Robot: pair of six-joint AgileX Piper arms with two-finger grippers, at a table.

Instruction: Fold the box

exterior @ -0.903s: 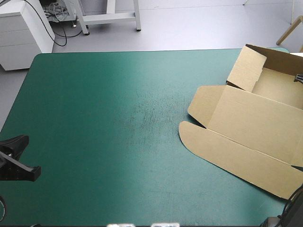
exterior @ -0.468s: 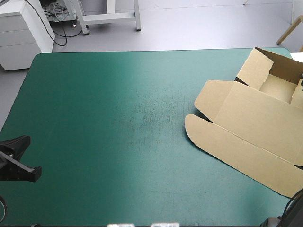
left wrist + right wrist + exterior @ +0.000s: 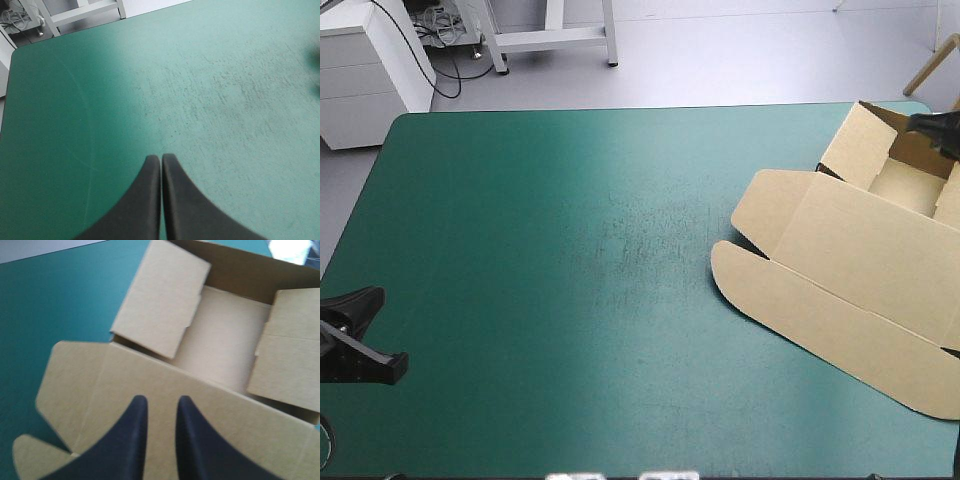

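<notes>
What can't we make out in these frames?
- High view: the box runs off the right edge, so its right side and a lid corner are cut off.
- High view: the right hand shows only as a black tip over the far wall; the rest is out of frame.
- Right wrist view: whether the walls are tucked is unclear.
- Left wrist view: no box, only table past the left hand.
</notes>
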